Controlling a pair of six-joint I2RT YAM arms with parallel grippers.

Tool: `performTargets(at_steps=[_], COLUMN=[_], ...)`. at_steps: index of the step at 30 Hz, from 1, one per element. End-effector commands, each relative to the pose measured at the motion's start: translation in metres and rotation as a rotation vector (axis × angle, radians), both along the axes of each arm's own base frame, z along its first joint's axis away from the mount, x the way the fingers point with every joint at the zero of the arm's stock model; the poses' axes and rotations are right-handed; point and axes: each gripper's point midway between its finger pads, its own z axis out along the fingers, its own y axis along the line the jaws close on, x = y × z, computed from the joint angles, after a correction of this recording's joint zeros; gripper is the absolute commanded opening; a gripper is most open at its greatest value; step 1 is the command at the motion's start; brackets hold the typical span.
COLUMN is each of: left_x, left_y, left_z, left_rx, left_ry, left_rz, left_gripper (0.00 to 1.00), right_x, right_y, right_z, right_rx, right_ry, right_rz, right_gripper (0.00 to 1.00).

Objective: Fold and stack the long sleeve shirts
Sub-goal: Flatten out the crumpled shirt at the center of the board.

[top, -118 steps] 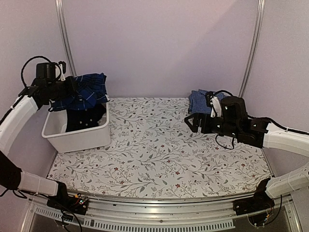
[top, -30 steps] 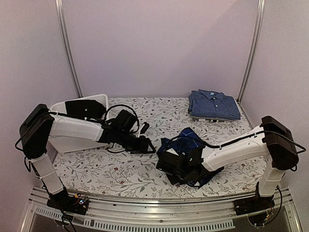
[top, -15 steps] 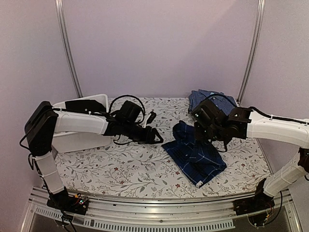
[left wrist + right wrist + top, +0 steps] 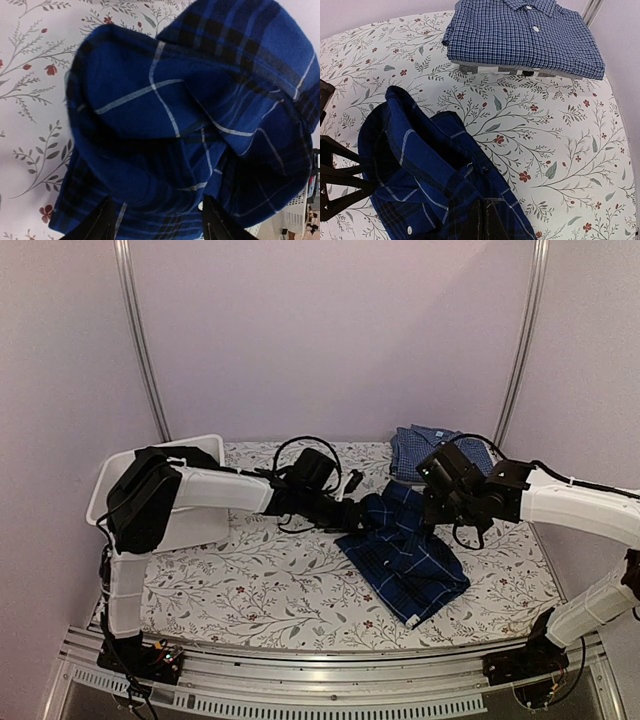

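Pinching a fold of cloth, your right gripper [image 4: 484, 220] has both fingers pressed together on the large navy and royal-blue plaid shirt [image 4: 420, 170] with thin white lines. In the top view that right gripper [image 4: 437, 514] sits over the shirt's far end, where the fabric is bunched and lifted under it. The near end of the plaid shirt [image 4: 410, 565] lies flat as a rough tilted rectangle on the floral-print tablecloth [image 4: 250, 590], right of centre.

Your left gripper [image 4: 352, 512] is at the shirt's left edge, with the arm stretched across from the left. In the left wrist view the left gripper [image 4: 160, 227] has its jaws spread apart and grips nothing. Its dark tapered fingertips [image 4: 107, 225] show at the bottom of the view. The plaid shirt [image 4: 175, 125] fills that view as soft woven cloth, rumpled into rounded layered folds. Can't tell if the tips touch it.

The lighter blue fine-checked shirt [image 4: 525, 35] is folded into a neat rectangle at the far right, collar up. It has small white buttons down the front, and a grey-and-white striped edge shows beneath it. From above, the fine-checked shirt [image 4: 410, 443] is partly hidden by the right arm. Bare tablecloth lies between it and the plaid shirt.

The white rectangular plastic bin [image 4: 195, 532] sits far left, behind the left arm.
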Motion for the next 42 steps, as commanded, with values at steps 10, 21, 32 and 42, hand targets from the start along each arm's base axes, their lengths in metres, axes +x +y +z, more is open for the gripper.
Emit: performTargets(at_steps=[10,21,32,42], left_x=[-0.008,-0.1,-0.147,-0.018], left_y=[0.006,0.073,0.095,0.136], left_z=[0.031,0.184,0.289,0.155], left_rx=[0.024,-0.039,-0.211,0.036], left_ry=[-0.085,-0.373,-0.467,-0.111], left_rz=[0.112,-0.099,-0.216,0.116], left_gripper=[0.0,0.0,0.0,0.0], right_x=[0.01,0.043,0.035,0.138], right_y=[-0.02,-0.053,-0.067,0.01], right_z=[0.027,0.108,0.264,0.162], right_rx=[-0.014,-0.044,0.006,0.075], right_ry=[-0.072,-0.251,-0.541,-0.291], right_rz=[-0.032,-0.091,-0.035,0.295], right_gripper=[0.0,0.0,0.0,0.0])
